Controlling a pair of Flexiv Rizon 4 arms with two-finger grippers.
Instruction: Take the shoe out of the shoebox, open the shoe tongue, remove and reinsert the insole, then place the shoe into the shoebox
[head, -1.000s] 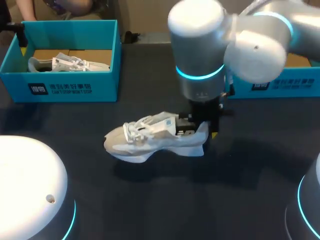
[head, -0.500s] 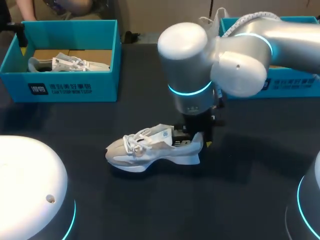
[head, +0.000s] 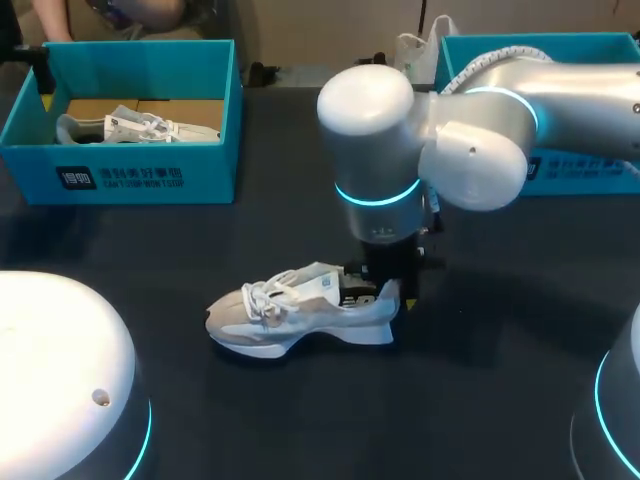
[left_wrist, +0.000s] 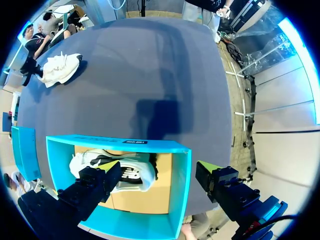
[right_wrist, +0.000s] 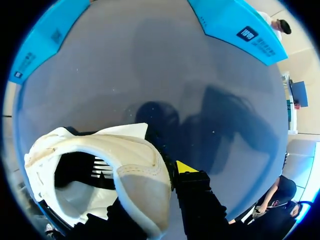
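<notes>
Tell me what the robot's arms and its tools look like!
The right arm is chunky, rounded and silver-white, with a glowing turquoise ring around one joint. The left arm shows a smooth white dome with the same kind of glowing ring. The left tool and right tool are black and blocky, with bright yellow tips.

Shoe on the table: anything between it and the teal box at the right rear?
Nothing visible lies on the table between the shoe and that shoebox. The right gripper pinches the heel, and its arm hides part of the gap.
</notes>
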